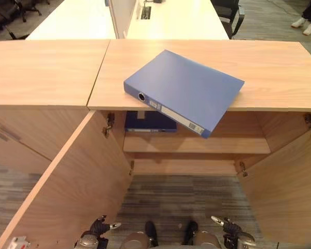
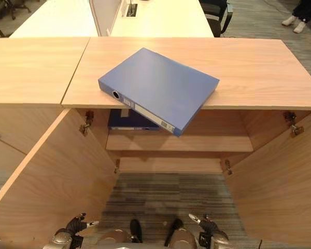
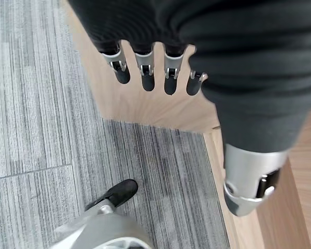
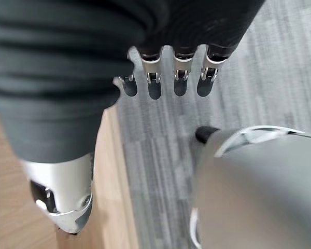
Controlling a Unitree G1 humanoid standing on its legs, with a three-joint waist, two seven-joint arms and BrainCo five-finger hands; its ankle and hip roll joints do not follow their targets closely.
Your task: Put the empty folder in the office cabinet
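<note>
- Left eye view: the flat blue ring-binder folder [image 1: 189, 88] lies askew on the light wooden cabinet top [image 1: 269, 67], its labelled spine corner overhanging the front edge at about 3 o'clock.
- Below, between the open wooden doors [image 1: 67, 176], a dark blue binder [image 1: 147, 122] lies on the shelf [image 1: 197, 144], toward 10 o'clock.
- Left hand [image 3: 145, 67] and right hand [image 4: 166, 72] hang low, fingers straight, holding nothing.
- Best approach, I judge: grip both long edges, lift level, slide into the free shelf space.
</note>
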